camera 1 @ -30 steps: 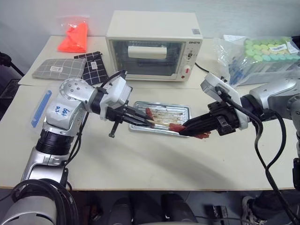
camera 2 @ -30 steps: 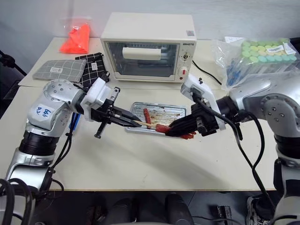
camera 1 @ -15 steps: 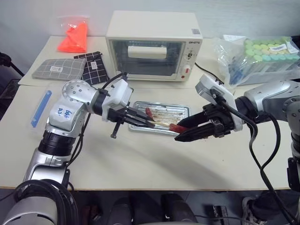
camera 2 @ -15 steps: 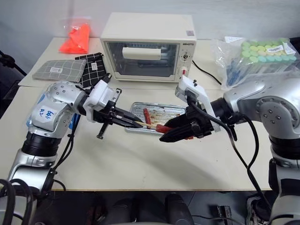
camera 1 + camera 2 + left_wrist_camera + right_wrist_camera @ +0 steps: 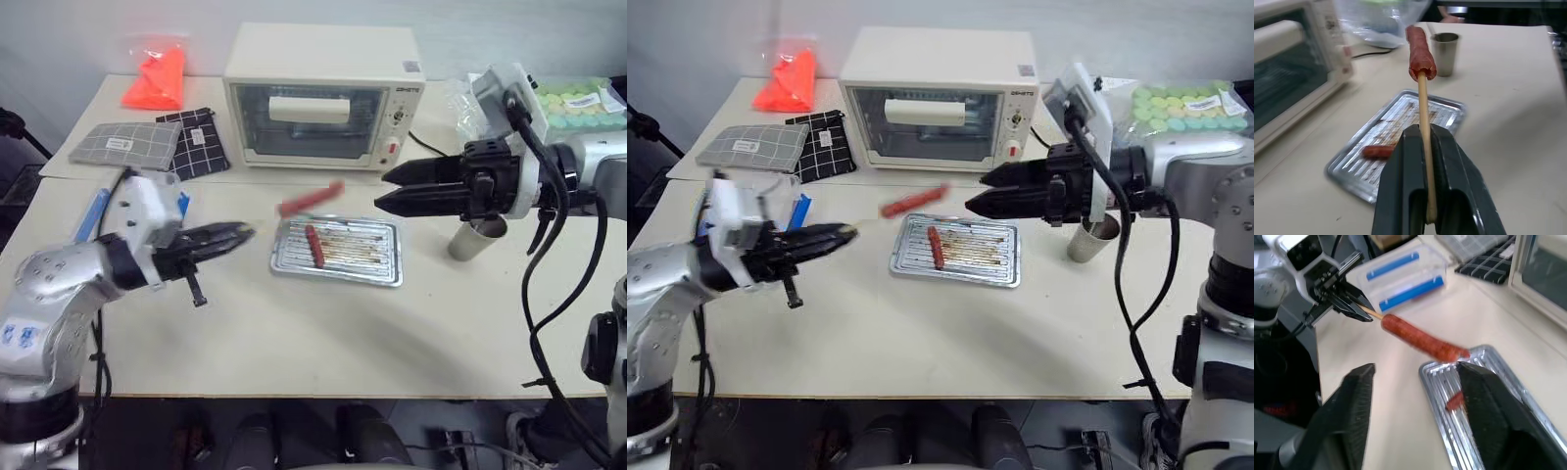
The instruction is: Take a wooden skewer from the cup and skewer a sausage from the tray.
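At 9 o'clock, left gripper [image 5: 235,234] is clamping the wooden skewer [image 5: 1424,132], holding the speared sausage [image 5: 311,199] aloft above the tray [image 5: 388,277]; at 3 o'clock, right gripper [image 5: 392,189] is gaping empty, near the cup [image 5: 474,240].

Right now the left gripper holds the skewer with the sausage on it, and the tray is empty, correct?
Not quite. The tray still holds the shorter sausage, as the left eye view shows. The rest stands: the left gripper holds the skewer with the sausage on it.
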`<state>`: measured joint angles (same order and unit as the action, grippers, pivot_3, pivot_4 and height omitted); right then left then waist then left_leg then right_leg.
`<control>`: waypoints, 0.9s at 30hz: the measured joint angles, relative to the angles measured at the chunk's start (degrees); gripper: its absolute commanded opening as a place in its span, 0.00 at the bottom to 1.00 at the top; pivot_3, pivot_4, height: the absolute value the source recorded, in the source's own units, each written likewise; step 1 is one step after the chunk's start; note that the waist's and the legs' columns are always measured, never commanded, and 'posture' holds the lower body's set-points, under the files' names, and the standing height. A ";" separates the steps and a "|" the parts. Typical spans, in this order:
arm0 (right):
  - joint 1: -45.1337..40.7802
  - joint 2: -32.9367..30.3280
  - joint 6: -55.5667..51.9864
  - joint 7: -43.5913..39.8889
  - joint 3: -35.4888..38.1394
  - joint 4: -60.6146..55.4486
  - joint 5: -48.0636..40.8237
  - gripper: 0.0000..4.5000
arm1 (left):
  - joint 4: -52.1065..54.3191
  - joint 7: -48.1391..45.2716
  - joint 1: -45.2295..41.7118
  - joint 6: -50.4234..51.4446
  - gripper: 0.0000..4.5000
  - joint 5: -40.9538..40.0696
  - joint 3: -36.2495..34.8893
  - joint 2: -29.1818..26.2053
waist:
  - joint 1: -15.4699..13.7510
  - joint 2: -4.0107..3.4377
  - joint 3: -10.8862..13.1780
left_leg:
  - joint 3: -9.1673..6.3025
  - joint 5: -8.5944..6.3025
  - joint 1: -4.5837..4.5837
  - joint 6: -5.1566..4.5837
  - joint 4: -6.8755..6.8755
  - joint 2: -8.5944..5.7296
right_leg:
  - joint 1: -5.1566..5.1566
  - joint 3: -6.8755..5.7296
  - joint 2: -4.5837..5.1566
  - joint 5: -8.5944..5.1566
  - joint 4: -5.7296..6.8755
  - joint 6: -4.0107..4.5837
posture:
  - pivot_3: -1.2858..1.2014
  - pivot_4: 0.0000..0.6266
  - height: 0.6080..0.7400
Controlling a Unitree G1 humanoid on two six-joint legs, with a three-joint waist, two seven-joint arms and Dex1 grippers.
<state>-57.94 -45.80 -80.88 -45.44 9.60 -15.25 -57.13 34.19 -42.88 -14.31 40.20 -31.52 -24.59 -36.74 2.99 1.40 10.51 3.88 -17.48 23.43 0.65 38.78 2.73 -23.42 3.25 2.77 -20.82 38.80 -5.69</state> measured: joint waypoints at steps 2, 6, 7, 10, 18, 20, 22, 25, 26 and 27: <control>0.05 1.85 0.55 2.84 1.81 0.00 -0.20 0.82 | 2.87 9.33 3.78 2.07 0.00 1.60 -7.07 3.31 | 0.00 0.02 -0.01 | -0.02 -0.01 0.00 -0.01 0.02 0.00 | -0.01 -0.02 -0.02 0.00 -0.01 0.00 | 0.52 0.24 1.00; 0.18 2.88 0.99 5.02 3.31 0.11 -0.79 0.82 | 4.25 17.49 9.56 2.09 0.00 3.99 -15.20 5.59 | 0.11 0.02 -0.01 | 0.02 0.00 -0.02 0.00 -0.01 0.00 | -0.01 0.00 -0.06 0.00 -0.14 0.00 | 0.52 0.24 1.00; 0.28 3.10 1.05 5.17 3.46 0.11 -0.95 0.82 | 4.26 18.41 11.32 1.92 0.00 4.42 -16.72 6.29 | 0.18 0.02 -0.01 | 0.04 -0.01 -0.03 0.00 -0.02 0.00 | -0.01 0.01 -0.06 0.00 -0.15 0.00 | 0.52 0.24 1.00; 0.43 3.60 1.30 5.34 3.41 0.11 -1.56 0.82 | 3.09 20.85 15.84 0.95 0.00 4.92 -20.27 8.17 | 0.11 0.02 -0.01 | 0.03 -0.01 -0.03 0.00 -0.02 0.00 | -0.02 0.00 -0.06 0.00 -0.20 0.01 | 0.52 0.24 1.00; 0.41 3.60 2.97 4.86 1.88 0.08 -1.97 0.82 | -5.51 21.68 16.93 -3.54 0.00 5.35 -19.62 8.12 | -0.07 0.05 -0.03 | 0.03 -0.03 -0.04 -0.02 -0.04 -0.02 | 0.01 -0.01 -0.03 0.00 -0.28 0.01 | 0.52 0.24 1.00; 0.41 3.60 3.36 4.91 1.77 0.09 -1.96 0.82 | -7.88 21.57 16.66 -4.92 0.00 5.82 -18.49 7.42 | 0.04 0.05 -0.03 | 0.03 -0.03 -0.04 -0.02 -0.05 -0.02 | 0.01 -0.01 -0.03 0.00 -0.28 0.01 | 0.52 0.24 1.00; 0.41 3.60 3.38 5.12 1.74 0.10 -1.98 0.82 | -11.11 21.58 15.44 -6.27 0.00 6.32 -16.98 7.05 | 0.06 0.05 -0.03 | 0.03 -0.03 -0.05 -0.02 -0.08 -0.02 | 0.01 -0.01 -0.03 0.00 -0.28 0.01 | 0.52 0.24 1.00; 0.41 3.69 3.38 5.64 1.74 0.11 -2.07 0.83 | -15.25 21.54 13.26 -7.63 0.17 6.97 -14.52 6.32 | 0.07 0.05 -0.03 | 0.03 -0.03 -0.04 -0.02 -0.10 -0.02 | 0.00 -0.01 -0.03 -0.01 -0.27 0.01 | 0.52 0.24 1.00; 0.41 3.78 3.38 5.83 1.73 0.11 -2.09 0.83 | -16.21 21.56 12.35 -7.95 0.22 7.00 -14.10 6.19 | 0.07 0.05 -0.03 | 0.03 -0.03 -0.04 -0.02 -0.10 -0.01 | -0.01 -0.02 -0.03 0.00 -0.27 0.01 | 0.52 0.24 1.00; 0.41 3.80 3.38 5.97 1.73 0.10 -2.17 0.83 | -16.81 21.57 11.77 -8.20 0.26 7.00 -13.74 5.95 | 0.07 0.05 -0.03 | 0.03 -0.03 -0.04 -0.02 -0.10 -0.01 | -0.01 -0.02 -0.03 0.00 -0.26 0.01 | 0.52 0.24 1.00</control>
<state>-57.53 -42.00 -77.50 -39.48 11.33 -15.15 -59.30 17.38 -21.31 -2.54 32.00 -24.51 -38.33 -30.79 3.06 1.45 10.48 3.92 -17.51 23.39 0.63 38.68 2.73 -23.43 3.23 2.74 -20.83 38.53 -5.67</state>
